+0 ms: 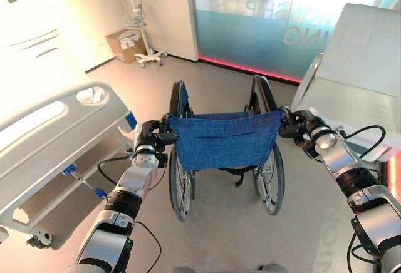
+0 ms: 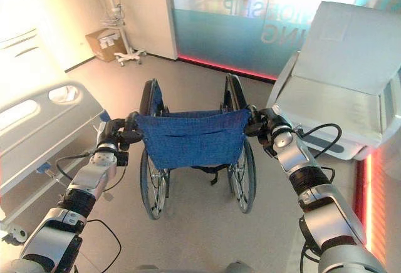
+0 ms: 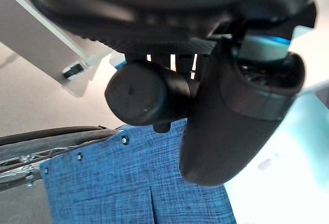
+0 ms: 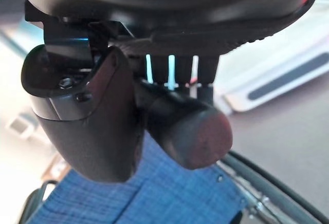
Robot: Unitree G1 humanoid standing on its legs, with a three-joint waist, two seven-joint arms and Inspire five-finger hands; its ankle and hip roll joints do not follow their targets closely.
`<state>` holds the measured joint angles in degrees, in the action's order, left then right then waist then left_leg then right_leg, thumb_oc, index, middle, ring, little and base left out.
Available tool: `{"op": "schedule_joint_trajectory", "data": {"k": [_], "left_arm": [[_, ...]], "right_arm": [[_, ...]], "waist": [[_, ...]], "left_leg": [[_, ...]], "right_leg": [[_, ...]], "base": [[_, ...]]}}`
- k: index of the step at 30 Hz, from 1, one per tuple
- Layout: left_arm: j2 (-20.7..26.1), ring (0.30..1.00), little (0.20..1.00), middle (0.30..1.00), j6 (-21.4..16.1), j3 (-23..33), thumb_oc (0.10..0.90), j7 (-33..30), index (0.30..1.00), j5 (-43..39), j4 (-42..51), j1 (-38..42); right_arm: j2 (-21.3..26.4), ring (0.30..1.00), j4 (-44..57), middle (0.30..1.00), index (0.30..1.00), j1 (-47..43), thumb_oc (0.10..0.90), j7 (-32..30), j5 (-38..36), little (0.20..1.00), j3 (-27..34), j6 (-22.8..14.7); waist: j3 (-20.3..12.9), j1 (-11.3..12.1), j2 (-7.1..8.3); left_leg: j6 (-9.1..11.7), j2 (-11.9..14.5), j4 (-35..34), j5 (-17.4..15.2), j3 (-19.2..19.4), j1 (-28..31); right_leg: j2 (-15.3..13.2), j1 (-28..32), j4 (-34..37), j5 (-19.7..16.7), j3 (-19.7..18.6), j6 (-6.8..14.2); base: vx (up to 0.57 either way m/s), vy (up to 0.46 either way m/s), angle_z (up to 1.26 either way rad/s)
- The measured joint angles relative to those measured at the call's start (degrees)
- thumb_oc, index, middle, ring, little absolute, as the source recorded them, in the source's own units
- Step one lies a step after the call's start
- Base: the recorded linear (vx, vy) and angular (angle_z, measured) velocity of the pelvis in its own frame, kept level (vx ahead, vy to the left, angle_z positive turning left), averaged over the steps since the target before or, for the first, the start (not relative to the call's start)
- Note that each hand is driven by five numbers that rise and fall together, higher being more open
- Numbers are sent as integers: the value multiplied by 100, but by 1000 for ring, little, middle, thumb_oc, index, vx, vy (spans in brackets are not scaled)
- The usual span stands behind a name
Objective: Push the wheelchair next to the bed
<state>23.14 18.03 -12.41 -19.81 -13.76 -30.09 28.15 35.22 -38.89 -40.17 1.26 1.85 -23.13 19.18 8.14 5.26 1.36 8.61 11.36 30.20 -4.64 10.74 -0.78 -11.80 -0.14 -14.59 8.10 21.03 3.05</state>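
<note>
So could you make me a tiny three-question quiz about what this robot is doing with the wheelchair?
1. True or false: both robot hands are closed round the push handles of the wheelchair.
2. Which side of the robot is the bed on? A left, B right.
3. What colour is the wheelchair's backrest cloth?

Key:
1. True; left robot hand and right robot hand each grip a handle.
2. A.
3. Blue.

Woven blue cloth wheelchair back (image 1: 222,140), matt black rubber push handle (image 3: 149,93).
</note>
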Motion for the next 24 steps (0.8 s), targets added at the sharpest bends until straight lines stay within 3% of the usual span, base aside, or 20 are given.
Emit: {"op": "schedule_joint_trajectory", "data": {"k": [1, 4, 5, 6, 8, 9, 11, 13, 14, 15, 16, 18, 19, 20, 21, 23, 24], "left_arm": [[12, 300, 300, 300, -21, -46, 400, -12, 300, 0, 32, -93], [4, 300, 300, 300, -17, -199, 400, -120, 300, 0, 203, -172], [10, 300, 300, 300, -5, -199, 400, -139, 300, 0, 243, -202], [35, 300, 300, 300, -15, -146, 400, -173, 300, -2, 385, -339], [47, 300, 300, 300, -11, -2, 400, -180, 300, -3, 491, -520], [66, 300, 300, 300, -19, 101, 400, -172, 300, -3, 564, -603], [159, 300, 300, 300, -21, 276, 400, -149, 300, -1, 804, -819], [315, 300, 300, 300, 55, 320, 400, -89, 300, -5, 956, -993], [388, 300, 300, 300, 41, 389, 400, -51, 300, -7, 926, -975], [495, 300, 300, 300, 43, 389, 400, -38, 300, -7, 858, -886], [512, 300, 300, 300, 46, 400, 400, -4, 300, -7, 812, -767], [518, 300, 300, 300, 71, 372, 400, 77, 300, -2, 614, -606], [555, 300, 300, 300, 86, 326, 400, 97, 300, 8, 578, -561], [592, 300, 300, 300, 89, 310, 400, 103, 300, 9, 608, -551], [655, 300, 300, 300, 91, 260, 400, 113, 300, 11, 652, -525], [705, 300, 300, 300, 95, 200, 400, 121, 300, 12, 643, -423], [703, 300, 300, 300, 104, 155, 400, 120, 300, 23, 601, -300]], "right_arm": [[-65, 300, -151, 300, 300, 16, 400, -9, 7, 300, -12, -54], [-149, 300, -371, 300, 300, 59, 400, -50, 52, 300, 59, -64], [-168, 300, -385, 300, 300, 65, 400, -60, 53, 300, 60, -64], [-189, 300, -401, 300, 300, 21, 400, -101, 64, 300, 42, -94], [-226, 300, -375, 300, 300, 18, 400, -73, 130, 300, 13, -220], [-245, 300, -326, 300, 300, 7, 400, -39, 190, 300, 1, -224], [-257, 300, -240, 300, 300, 10, 400, 54, 200, 300, -23, -266], [-347, 300, -252, 300, 300, -13, 400, 104, 200, 300, -128, -330], [-450, 300, -231, 300, 300, -32, 400, 85, 200, 300, -123, -345], [-558, 300, -293, 300, 300, -107, 400, 77, 201, 300, -100, -320], [-579, 300, -301, 300, 300, -125, 400, 73, 202, 300, -65, -324], [-635, 300, -302, 300, 300, -85, 400, 41, 206, 300, -21, -257], [-647, 300, -264, 300, 300, 4, 400, 28, 206, 300, 37, -253], [-648, 300, -231, 300, 300, 32, 400, 21, 206, 300, 57, -251], [-663, 300, -168, 300, 300, 92, 400, 12, 206, 300, 98, -209], [-684, 300, -124, 300, 300, 143, 400, -3, 211, 300, 217, -202], [-685, 300, -123, 300, 300, 140, 400, -14, 221, 300, 258, -206]], "waist": [[-7, 54, 137], [1, 353, 197], [2, 440, 173], [-19, 626, 18], [-19, 703, -253], [-3, 748, -297], [-7, 875, -343], [-65, 848, -407], [-58, 847, -259], [-60, 861, -136], [-44, 862, -124], [-64, 831, -51], [-70, 821, 63], [-101, 816, 79], [-108, 793, 163], [-108, 781, 189], [-105, 758, 151]], "left_leg": [[-114, -451, -456, -53, 108, -115], [-114, -873, -1603, 2, 362, -511], [-149, -867, -1827, 63, 347, -605], [-17, -788, -2705, 348, 110, -761], [26, -548, -2897, 543, -12, -1070], [26, -509, -3002, 543, -68, -1070], [20, -440, -2675, 541, -4, -1092], [-77, -444, -2261, 428, 313, -727], [-378, -616, -2338, 673, 413, -575], [-481, -768, -2231, 665, 364, -567], [-624, -822, -2165, 678, 399, -558], [-1069, -932, -2306, 803, 528, -286], [-1176, -1078, -2452, 753, 537, -109], [-1242, -1131, -2527, 744, 577, -42], [-1324, -1228, -2741, 758, 603, 156], [-1424, -1280, -3008, 831, 611, 395], [-1474, -1285, -3115, 774, 538, 495]], "right_leg": [[37, 283, 454, -109, -74, -9], [342, 771, 1002, -140, -269, -56], [404, 825, 1056, -136, -344, -62], [609, 928, 1236, -110, -624, -37], [797, 1234, 1353, -30, -751, -77], [795, 1269, 1299, 42, -840, -34], [694, 1342, 1110, 289, -987, 13], [506, 1511, 821, 609, -924, 311], [287, 1529, 634, 789, -882, 442], [105, 1456, 337, 831, -674, 610], [64, 1437, 115, 788, -475, 668], [-275, 1152, -883, 707, -200, 798], [-564, 944, -1513, 595, -189, 1006], [-651, 855, -1718, 518, -193, 1097], [-840, 645, -2166, 212, -212, 1294], [-914, 368, -2541, 115, -137, 1258], [-847, 235, -2405, 208, -77, 1103]], "base": [[358, -80, 14], [485, -4, -9], [551, 84, -65], [434, 91, -77], [599, 162, -64], [596, 178, -78], [405, 126, -81], [474, 172, -43], [669, 276, -43], [567, 255, -36], [648, 270, -19], [470, 148, 0], [328, 81, 2], [421, 73, 2], [311, -4, 1], [351, -97, 0], [290, -147, 10]]}}
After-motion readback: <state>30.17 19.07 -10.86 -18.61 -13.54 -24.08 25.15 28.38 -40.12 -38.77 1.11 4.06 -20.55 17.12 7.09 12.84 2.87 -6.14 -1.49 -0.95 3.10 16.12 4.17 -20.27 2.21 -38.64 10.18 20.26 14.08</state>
